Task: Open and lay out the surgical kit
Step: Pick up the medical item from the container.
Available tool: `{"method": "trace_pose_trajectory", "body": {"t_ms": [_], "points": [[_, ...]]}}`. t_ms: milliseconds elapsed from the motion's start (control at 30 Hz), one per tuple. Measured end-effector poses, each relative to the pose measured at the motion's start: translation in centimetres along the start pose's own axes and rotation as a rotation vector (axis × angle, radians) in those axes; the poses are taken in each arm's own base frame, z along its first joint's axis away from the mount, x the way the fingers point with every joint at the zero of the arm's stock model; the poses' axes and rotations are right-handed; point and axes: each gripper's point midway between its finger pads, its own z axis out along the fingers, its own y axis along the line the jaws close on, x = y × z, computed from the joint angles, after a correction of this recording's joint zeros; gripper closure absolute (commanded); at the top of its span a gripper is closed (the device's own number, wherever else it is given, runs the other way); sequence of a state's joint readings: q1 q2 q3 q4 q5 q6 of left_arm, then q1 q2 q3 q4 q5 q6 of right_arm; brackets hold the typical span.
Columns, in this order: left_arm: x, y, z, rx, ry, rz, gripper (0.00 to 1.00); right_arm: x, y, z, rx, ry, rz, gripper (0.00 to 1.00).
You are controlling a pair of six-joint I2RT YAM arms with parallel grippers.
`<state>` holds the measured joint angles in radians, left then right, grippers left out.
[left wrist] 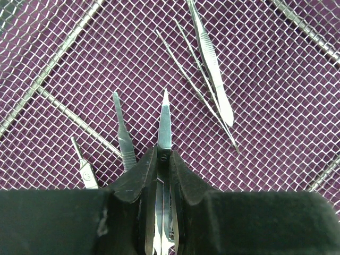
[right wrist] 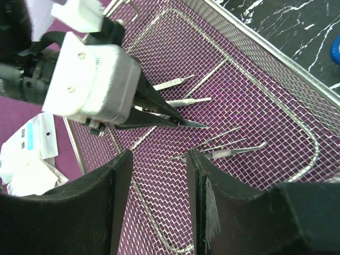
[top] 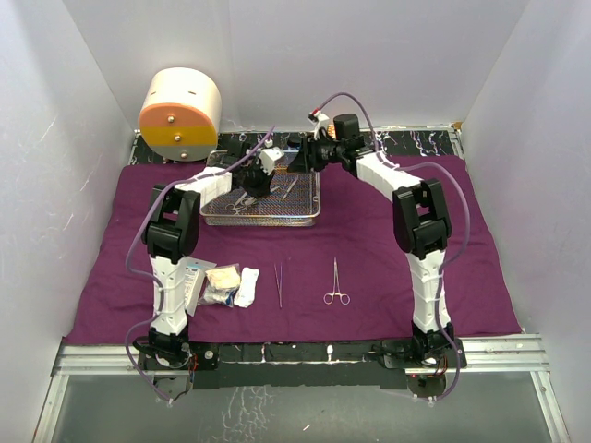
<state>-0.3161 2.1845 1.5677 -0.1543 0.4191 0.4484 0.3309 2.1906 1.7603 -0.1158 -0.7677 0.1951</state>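
Note:
The purple cloth wrap (top: pixel 369 249) lies spread flat, with the wire-mesh tray (top: pixel 261 220) on its far part. My left gripper (left wrist: pixel 163 159) is down in the tray, shut on small steel scissors (left wrist: pixel 165 125) whose pointed blades stick out past the fingertips. Beside them on the mesh lie a scalpel handle (left wrist: pixel 123 135) and tweezers (left wrist: pixel 210 58). My right gripper (right wrist: pixel 159 159) hovers open over the tray (right wrist: pixel 297 64) with nothing between its fingers, near the left gripper's body (right wrist: pixel 93 82). Forceps (top: pixel 336 284), thin tweezers (top: pixel 279 284), and gauze and packets (top: pixel 222 284) lie in a row on the near cloth.
A cream-and-orange round drum (top: pixel 180 115) stands at the back left, behind the tray. White walls close in both sides and the back. A blue item (right wrist: pixel 336 50) sits on the black marbled surface beyond the tray.

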Motion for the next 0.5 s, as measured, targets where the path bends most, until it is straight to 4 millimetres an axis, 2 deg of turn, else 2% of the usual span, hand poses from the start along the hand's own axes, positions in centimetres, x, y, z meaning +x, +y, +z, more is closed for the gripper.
{"method": "trace_pose_trajectory", "body": {"t_ms": [267, 500], "points": [[0.4, -0.3, -0.5, -0.005, -0.018, -0.015, 1.00, 2.7, -1.4, 3.3, 0.005, 0.051, 0.049, 0.57], [0.6, -0.7, -0.9, -0.002, -0.028, -0.033, 1.00, 3.9, -2.2, 4.7, 0.011, 0.071, 0.077, 0.56]]}}
